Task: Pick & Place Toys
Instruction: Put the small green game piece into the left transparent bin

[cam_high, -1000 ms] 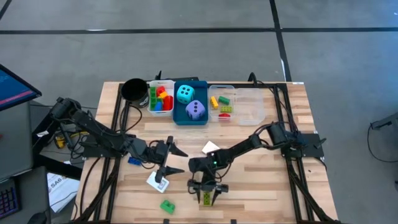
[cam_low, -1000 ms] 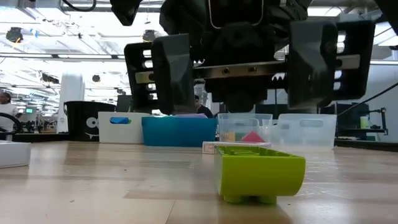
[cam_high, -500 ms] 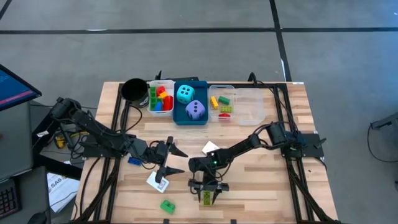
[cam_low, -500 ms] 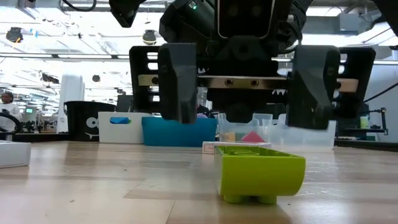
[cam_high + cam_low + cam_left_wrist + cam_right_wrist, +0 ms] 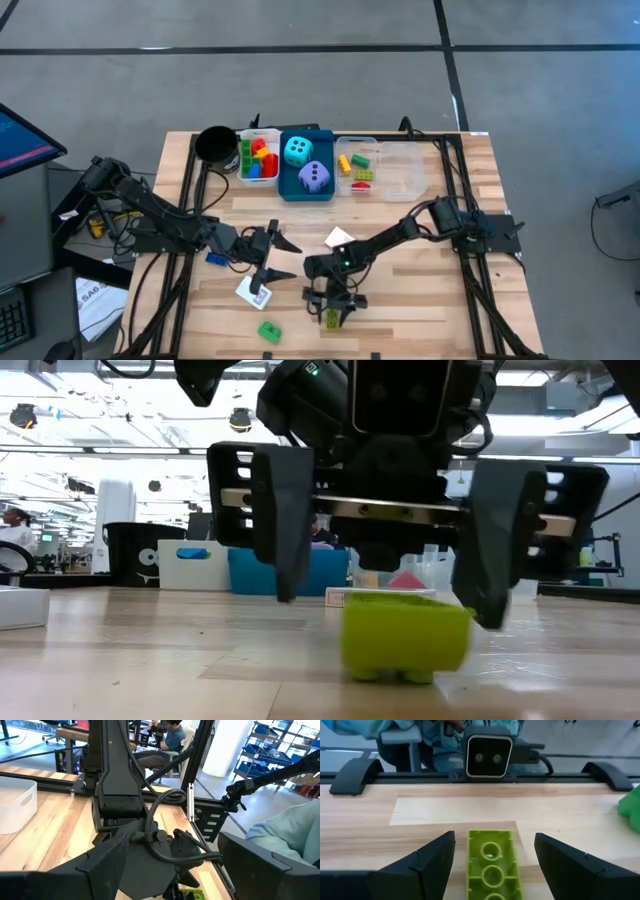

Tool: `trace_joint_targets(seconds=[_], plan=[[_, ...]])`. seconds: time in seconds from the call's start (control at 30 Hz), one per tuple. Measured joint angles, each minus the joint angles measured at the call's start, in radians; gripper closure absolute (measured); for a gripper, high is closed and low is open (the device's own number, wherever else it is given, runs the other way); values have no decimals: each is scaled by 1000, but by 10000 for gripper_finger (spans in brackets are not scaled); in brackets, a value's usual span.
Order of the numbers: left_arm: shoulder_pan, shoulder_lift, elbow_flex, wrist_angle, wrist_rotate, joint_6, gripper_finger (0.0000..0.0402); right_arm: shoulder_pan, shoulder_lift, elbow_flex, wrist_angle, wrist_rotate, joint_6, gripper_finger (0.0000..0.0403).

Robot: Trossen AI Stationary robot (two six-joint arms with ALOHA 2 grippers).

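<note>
A lime green brick (image 5: 405, 635) lies hollow side up on the table near its front edge; it also shows in the right wrist view (image 5: 492, 862). My right gripper (image 5: 332, 312) is open, slanting down toward the table's near edge, with one finger on each long side of this brick. My left gripper (image 5: 276, 256) is open and empty above the table, left of the right gripper. A white card (image 5: 254, 290), a green brick (image 5: 268, 330) and a blue brick (image 5: 215, 258) lie near it. Another white card (image 5: 338, 238) lies behind the right gripper. My right gripper straddles the lime brick from above, fingers slanting toward the table's near edge. The right wrist view shows a gap on each side of the brick. In the low view one finger (image 5: 492, 595) stands right at the brick's side (image 5: 466, 632). I cannot tell whether it touches.
At the table's far edge stand a black cup (image 5: 214, 143), a white tray (image 5: 246, 172) with bricks, a blue tray (image 5: 306, 191) with a cyan and a purple die, and two clear trays (image 5: 357, 143), (image 5: 405, 170). A person sits beyond the table's near edge (image 5: 395, 730).
My right gripper has gone down, so its open fingers now stand on either side of the lime brick. The brick has shifted a little toward the table's left.
</note>
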Motion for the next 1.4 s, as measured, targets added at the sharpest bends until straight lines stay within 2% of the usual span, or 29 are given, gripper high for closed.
trace_joint_targets(seconds=[0.4,0.63,1.4], plan=[[0,0,0,-36,0,0,101,4,0,0,-25,21,-8,134],[0,0,0,-36,0,0,101,11,0,-1,-61,103,-26,139],[0,0,0,-36,0,0,101,10,-1,-1,-91,90,-31,266]])
